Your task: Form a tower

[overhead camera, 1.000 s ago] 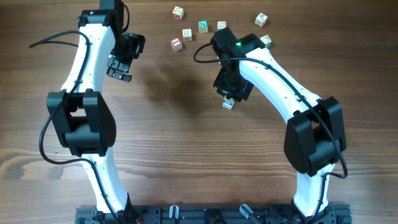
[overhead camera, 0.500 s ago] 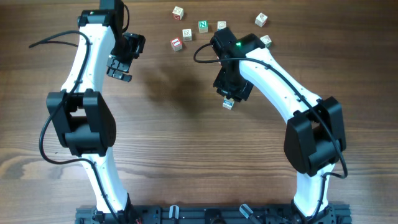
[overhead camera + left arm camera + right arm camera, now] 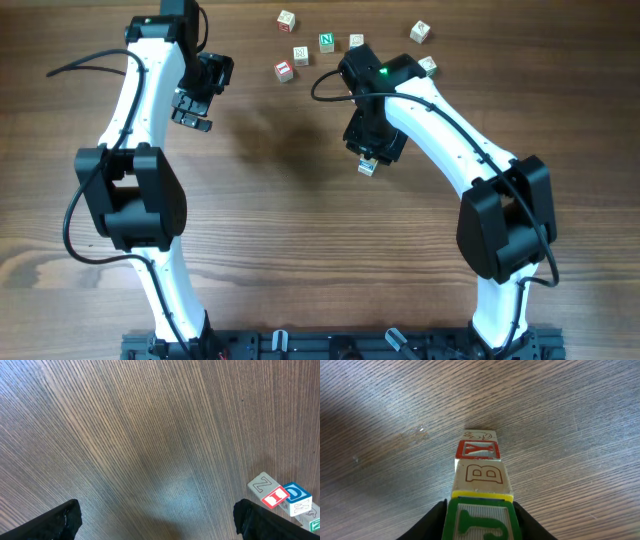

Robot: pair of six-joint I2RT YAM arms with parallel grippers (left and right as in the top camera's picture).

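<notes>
Closely, right gripper (image 3: 479,512) astride tower (image 3: 481,475) top.

Overhead faces straight down over the whole tabletop (image 3: 300,250); left wrist looks down from some height; right wrist sits close above the tower (image 3: 477,477), shared with overhead.

Tower (image 3: 367,166): stands on the surface (image 3: 300,220), in its far half, a little right of the middle, cubes one upon another.
Right tool (image 3: 372,152): directly over the tower, its fingers (image 3: 436,521) on either side of the tower's top.
Loose cubes (image 3: 300,55): scattered singly along the far edge, behind the tower.
Left tool (image 3: 190,112): over the far-left part of the surface, left of the loose cubes, well apart from the tower.
</notes>
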